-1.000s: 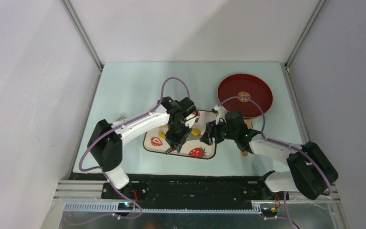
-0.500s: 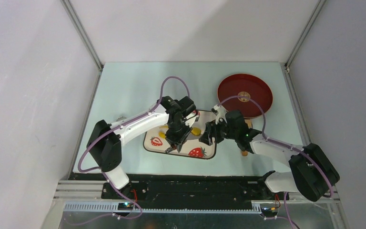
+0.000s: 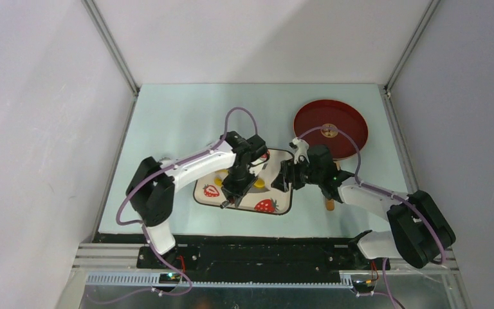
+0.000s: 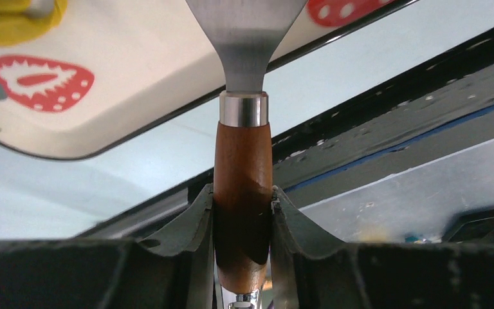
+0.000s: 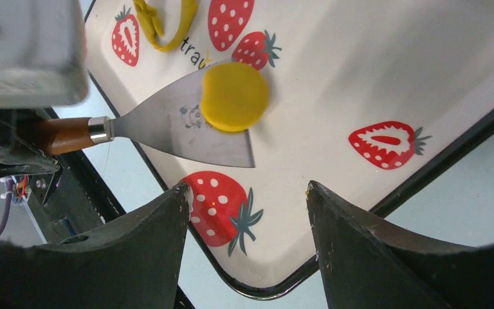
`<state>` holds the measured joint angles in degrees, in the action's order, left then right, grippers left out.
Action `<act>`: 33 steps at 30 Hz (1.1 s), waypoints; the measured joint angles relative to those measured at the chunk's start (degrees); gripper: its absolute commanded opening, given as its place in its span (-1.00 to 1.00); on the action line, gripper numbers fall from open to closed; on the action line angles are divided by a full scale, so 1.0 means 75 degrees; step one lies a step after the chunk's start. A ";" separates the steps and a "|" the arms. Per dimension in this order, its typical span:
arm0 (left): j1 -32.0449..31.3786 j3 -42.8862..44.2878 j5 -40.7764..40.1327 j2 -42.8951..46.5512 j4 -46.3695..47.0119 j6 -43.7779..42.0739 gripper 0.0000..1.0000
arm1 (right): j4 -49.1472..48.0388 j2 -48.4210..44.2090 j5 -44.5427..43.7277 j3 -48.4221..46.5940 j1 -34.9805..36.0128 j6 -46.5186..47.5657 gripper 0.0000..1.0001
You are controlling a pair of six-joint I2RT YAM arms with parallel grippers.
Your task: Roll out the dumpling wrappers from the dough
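L: my left gripper [image 4: 242,212] clamps scraper [image 5: 186,129], blade partly under dough [image 5: 234,96] | R: my right gripper [image 5: 247,193], jaws apart, has closed in above it | pickup likely next

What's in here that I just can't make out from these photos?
Left wrist view: the spatula in the left claw loses most of its blade past the top edge.
Right wrist view: the curved yellow piece at the top left is cut by the top edge.
Top view: the wooden object lies mostly under the right arm; the tan wrapper on the red plate is too small to judge.
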<state>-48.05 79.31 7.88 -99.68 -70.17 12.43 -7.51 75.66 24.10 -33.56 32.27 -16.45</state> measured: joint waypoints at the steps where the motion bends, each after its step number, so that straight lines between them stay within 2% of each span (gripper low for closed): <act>1: -0.0032 0.0050 -0.0085 -0.0105 -0.0152 -0.0006 -1.00 | 0.0017 0.0029 0.0006 0.0000 -0.0041 -0.0020 0.41; 5: -0.0265 0.0437 -0.0382 -0.0554 -0.0813 -0.0058 -1.00 | 0.0061 0.0023 0.0023 -0.0003 -0.0189 -0.0090 0.42; 9: -0.0487 0.1346 -0.0495 -0.0580 -0.1559 -0.0050 -1.00 | 0.0213 -0.0163 0.0111 -0.0003 -0.0382 -0.0149 0.43; 14: -0.0542 0.2092 -0.0458 -0.0449 -0.1906 0.0085 -1.00 | 0.0367 -0.0472 0.0254 -0.0003 -0.0670 -0.0233 0.43; 19: -0.0545 0.2008 -0.0364 -0.0501 -0.2066 0.0114 -1.00 | 0.0428 -0.0501 0.0332 -0.0015 -0.0691 -0.0271 0.43; 24: -0.0548 0.1891 -0.0297 -0.1078 -0.2127 0.0000 -1.00 | 0.0460 -0.0501 0.0382 -0.0015 -0.0694 -0.0300 0.43; 27: -0.0548 0.2008 -0.0289 -0.1448 -0.2127 -0.0003 -1.00 | 0.0469 -0.0501 0.0405 -0.0015 -0.0694 -0.0326 0.44; 33: -0.0545 0.2535 -0.0309 -0.1454 -0.2072 0.0009 -1.00 | 0.0510 -0.0484 0.0484 -0.0015 -0.0682 -0.0341 0.44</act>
<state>-52.14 98.32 5.56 -110.59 -85.71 12.49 -3.68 72.03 27.73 -33.67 27.16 -19.00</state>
